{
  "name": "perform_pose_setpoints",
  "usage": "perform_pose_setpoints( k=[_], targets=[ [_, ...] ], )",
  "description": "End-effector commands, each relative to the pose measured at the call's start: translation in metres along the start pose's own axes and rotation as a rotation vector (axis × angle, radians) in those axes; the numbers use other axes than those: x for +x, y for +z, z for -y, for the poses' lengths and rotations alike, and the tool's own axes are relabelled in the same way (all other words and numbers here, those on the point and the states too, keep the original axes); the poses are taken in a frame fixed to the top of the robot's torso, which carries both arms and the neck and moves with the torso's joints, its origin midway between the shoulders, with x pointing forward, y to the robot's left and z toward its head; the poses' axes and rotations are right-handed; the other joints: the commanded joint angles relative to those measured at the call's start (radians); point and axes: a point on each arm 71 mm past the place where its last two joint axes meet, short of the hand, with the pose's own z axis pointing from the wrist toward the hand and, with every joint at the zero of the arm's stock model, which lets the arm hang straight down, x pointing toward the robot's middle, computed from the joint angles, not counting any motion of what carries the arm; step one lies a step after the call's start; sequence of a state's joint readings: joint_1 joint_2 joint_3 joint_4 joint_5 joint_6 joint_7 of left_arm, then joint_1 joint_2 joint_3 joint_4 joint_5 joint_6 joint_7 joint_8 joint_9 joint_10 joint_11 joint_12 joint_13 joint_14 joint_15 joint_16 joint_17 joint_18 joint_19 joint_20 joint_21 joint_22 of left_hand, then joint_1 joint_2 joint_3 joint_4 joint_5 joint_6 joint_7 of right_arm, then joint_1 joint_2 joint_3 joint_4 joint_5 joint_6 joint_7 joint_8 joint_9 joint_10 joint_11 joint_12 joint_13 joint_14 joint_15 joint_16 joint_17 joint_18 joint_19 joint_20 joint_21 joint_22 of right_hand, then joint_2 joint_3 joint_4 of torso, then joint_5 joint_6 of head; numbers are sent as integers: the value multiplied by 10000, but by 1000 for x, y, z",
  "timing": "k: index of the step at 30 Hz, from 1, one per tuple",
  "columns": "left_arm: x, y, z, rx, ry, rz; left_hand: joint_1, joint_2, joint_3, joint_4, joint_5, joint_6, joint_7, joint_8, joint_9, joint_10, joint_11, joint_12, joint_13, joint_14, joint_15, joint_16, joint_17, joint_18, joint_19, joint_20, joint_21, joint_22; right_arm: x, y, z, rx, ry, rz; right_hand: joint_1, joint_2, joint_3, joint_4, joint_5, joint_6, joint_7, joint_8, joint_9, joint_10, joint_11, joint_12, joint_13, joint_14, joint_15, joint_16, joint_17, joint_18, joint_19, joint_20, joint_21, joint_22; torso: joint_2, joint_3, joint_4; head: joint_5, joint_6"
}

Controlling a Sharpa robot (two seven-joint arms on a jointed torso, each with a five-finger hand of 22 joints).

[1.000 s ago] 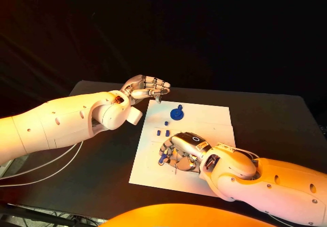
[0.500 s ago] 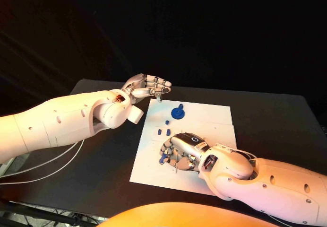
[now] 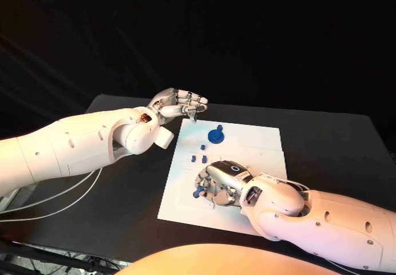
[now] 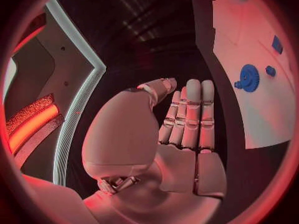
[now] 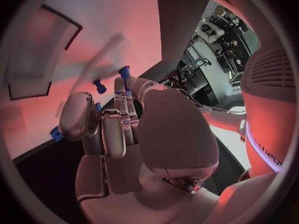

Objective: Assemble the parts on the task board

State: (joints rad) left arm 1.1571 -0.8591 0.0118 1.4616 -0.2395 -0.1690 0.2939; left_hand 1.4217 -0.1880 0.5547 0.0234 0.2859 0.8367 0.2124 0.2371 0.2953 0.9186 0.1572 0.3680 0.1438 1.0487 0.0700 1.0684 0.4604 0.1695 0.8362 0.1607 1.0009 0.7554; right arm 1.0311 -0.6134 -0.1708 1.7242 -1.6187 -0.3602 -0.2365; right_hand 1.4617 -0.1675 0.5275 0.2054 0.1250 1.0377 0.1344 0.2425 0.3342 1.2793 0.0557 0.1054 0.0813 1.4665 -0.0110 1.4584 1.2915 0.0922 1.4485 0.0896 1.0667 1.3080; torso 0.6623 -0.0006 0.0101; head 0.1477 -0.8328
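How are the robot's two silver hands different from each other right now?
The left hand is raised past the far left corner of the white task board, over the black table; the right hand is low over the board's near half. The left hand's fingers are nearly straight with nothing in them; the right hand has a small blue part at its fingertips, though whether it grips it is unclear. Both are silver hands on white arms.

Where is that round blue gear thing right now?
In the head view the blue gear sits on the white task board near its far edge, just right of the left hand.
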Motion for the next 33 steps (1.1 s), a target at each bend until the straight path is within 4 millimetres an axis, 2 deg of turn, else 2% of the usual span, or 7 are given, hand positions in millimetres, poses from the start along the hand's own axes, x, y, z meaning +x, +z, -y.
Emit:
perform_pose_setpoints(
  k=[1,5,8,13,19,22,33],
  targets=[
    [2,0,1,60,-109,-149,-52,76,-77,4,29,-61,140,32,-3,-57,-11,36,9,-74,25,33,13,158,35,54,-37,-8,6,0,2,149,-317,-424,-91,57,68,-34,26,19,4,12,95,12,85,-72,-11,498,-26,9,-2,-86,-44,-36,-55,1434,3,-6,-5,-19,-12],
    [2,0,1,53,-106,-143,-52,76,-77,4,29,-61,140,32,-3,-57,-11,36,9,-74,25,33,13,158,35,54,-37,-8,8,1,1,120,-330,-442,-221,-31,99,-75,18,-71,44,-28,105,-34,118,-146,-17,496,0,7,-9,-79,-61,-19,-116,1427,6,-3,0,-23,-17],
    [2,0,1,50,-106,-143,-52,76,-77,4,29,-61,140,32,-3,-57,-11,36,9,-74,25,33,13,158,35,54,-37,-8,9,2,-1,41,-314,-433,-789,-518,-91,64,-17,-369,184,-219,62,-205,246,-314,-31,487,109,1,-41,-83,-72,60,-168,1426,-2,-1,2,-31,-17],
    [2,0,1,48,-108,-150,-52,76,-77,4,29,-61,140,32,-3,-57,-11,36,9,-74,25,33,13,158,35,54,-37,-8,10,3,-4,-103,-272,-426,-1152,-820,-322,203,-21,-620,175,-396,12,-369,281,-389,-20,482,144,5,-50,-65,-88,109,-263,1410,-3,2,2,-40,-15],
    [2,1,1,43,-111,-158,-52,76,-77,4,29,-61,140,32,-3,-57,-11,36,9,-74,25,33,13,158,35,54,-37,-8,11,2,-5,-71,-291,-445,-1211,-864,-400,228,-11,-785,161,-505,-20,-483,283,-405,-9,473,147,-1,-72,-44,-111,121,-381,1384,-3,6,1,-42,-5],
    [1,0,1,22,-121,-179,-52,76,-77,4,29,-61,140,32,-3,-57,-11,36,9,-74,25,33,13,158,35,54,-37,-8,11,1,-3,-3,-359,-533,-1286,-1000,-702,231,-14,-1229,202,-774,-112,-881,308,-390,-20,400,170,-118,-323,17,-213,149,-796,1284,-6,7,-8,-56,6],
    [1,1,0,-17,-138,-207,-63,81,-84,21,30,-71,141,43,-1,-78,-9,64,12,-78,27,36,13,158,43,57,-54,-24,-3,-15,-3,-89,-5,637,-1187,-882,-1380,251,5,-1667,216,-1026,-223,-1041,262,-171,50,373,131,-200,-461,32,-201,126,-929,1237,-28,12,-25,-148,110]
  ],
)
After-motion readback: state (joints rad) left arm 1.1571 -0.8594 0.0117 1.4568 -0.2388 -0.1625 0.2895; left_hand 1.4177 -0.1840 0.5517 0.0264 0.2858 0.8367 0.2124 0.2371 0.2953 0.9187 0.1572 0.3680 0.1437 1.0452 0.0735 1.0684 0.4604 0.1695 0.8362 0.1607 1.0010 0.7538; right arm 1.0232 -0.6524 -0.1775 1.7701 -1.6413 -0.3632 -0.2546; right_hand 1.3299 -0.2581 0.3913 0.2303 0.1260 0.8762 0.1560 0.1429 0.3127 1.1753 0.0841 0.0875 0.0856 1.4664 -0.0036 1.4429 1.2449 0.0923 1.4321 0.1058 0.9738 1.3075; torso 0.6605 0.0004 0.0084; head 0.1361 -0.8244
